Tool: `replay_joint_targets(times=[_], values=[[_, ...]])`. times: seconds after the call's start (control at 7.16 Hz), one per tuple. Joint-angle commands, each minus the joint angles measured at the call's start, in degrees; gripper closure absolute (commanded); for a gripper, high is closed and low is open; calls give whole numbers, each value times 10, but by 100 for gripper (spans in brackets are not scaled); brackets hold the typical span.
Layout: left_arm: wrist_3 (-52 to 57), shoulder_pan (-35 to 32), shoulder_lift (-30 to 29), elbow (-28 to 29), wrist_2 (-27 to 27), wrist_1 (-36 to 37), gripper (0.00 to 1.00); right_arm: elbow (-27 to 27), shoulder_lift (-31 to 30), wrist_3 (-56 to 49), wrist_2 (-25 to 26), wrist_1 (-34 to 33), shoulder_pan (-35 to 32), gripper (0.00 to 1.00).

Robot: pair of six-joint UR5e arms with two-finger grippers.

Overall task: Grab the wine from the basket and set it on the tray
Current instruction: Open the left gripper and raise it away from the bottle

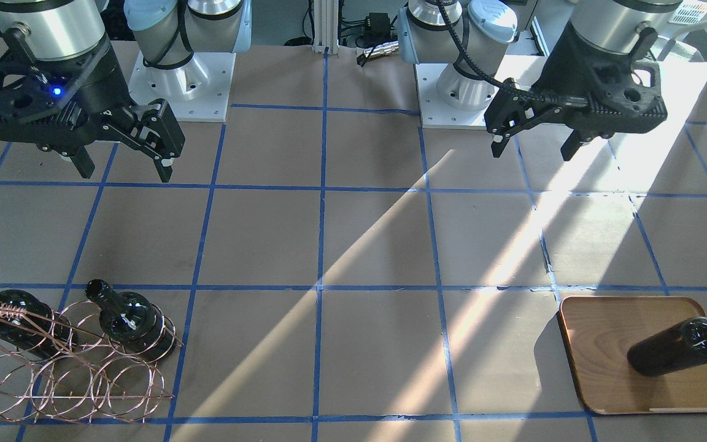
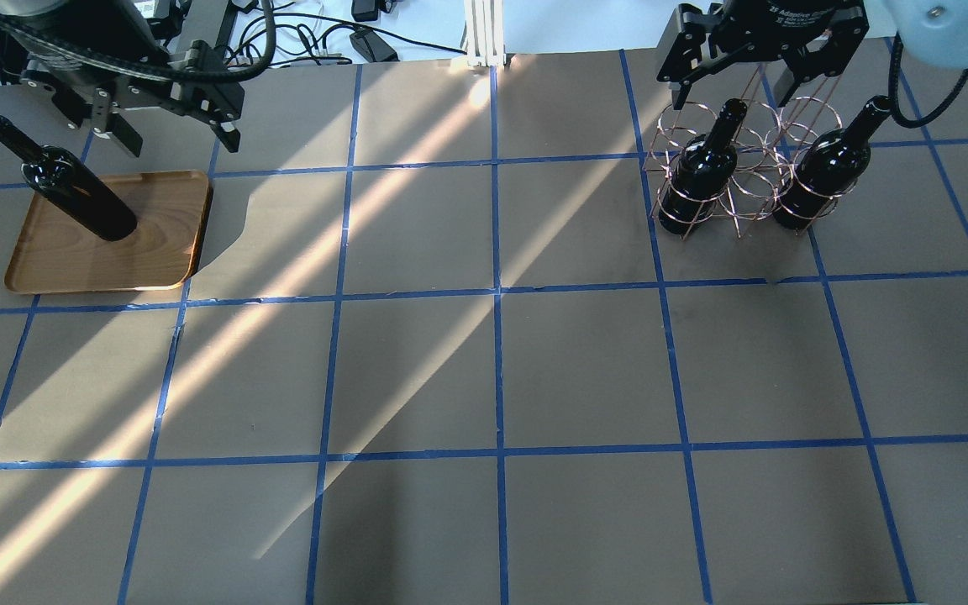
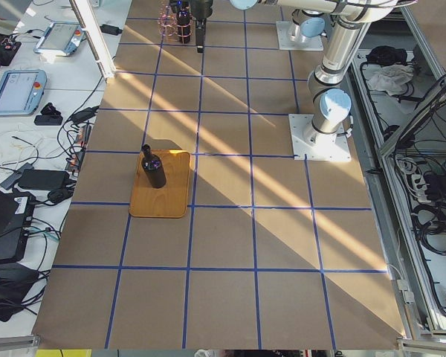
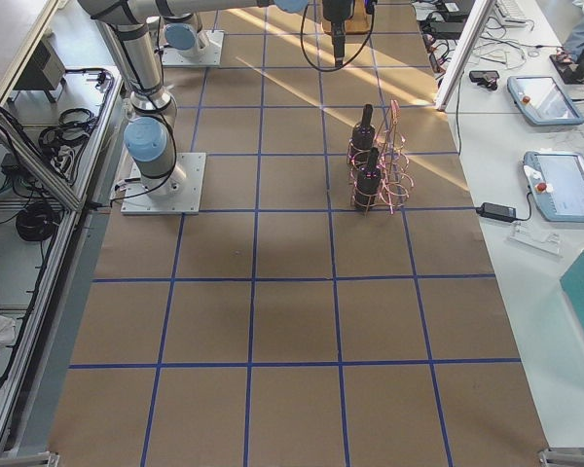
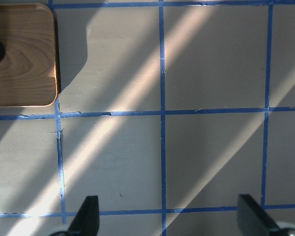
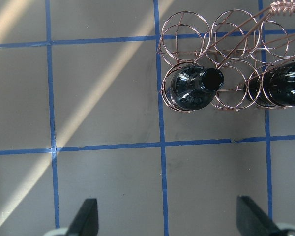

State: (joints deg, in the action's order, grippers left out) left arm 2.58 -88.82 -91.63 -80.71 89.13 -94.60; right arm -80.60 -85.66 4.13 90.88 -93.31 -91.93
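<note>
The wine (image 2: 81, 189), a dark glossy bottle, stands on the brown wooden tray (image 2: 156, 252) at the table's left; both also show in the front view, the bottle (image 1: 679, 350) on the tray (image 1: 599, 344). The copper wire basket (image 2: 753, 181) at the right holds two other dark bottles (image 2: 702, 172) (image 2: 828, 168) upright in its rings. My left gripper (image 2: 177, 134) is open and empty, high beside the tray. My right gripper (image 2: 732, 84) is open and empty, high above the basket (image 6: 226, 39).
Brown paper with a blue tape grid (image 2: 497, 294) covers the table, crossed by sunlit stripes. The two arm bases (image 1: 175, 80) (image 1: 464, 86) stand at the robot's edge. Tablets and cables lie off the table's ends (image 4: 555, 185).
</note>
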Motion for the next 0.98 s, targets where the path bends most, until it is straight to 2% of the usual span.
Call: replay_joint_targets(times=[0.0, 0.56, 0.84], values=[[-24, -56, 4, -12, 6, 20, 0, 0, 1, 0, 0, 1, 0, 0], [-27, -54, 10, -14, 3, 20, 0, 0, 0, 0, 0, 1, 0, 0], [-18, -21, 12, -14, -3, 21, 0, 0, 0, 0, 0, 0, 0, 0]])
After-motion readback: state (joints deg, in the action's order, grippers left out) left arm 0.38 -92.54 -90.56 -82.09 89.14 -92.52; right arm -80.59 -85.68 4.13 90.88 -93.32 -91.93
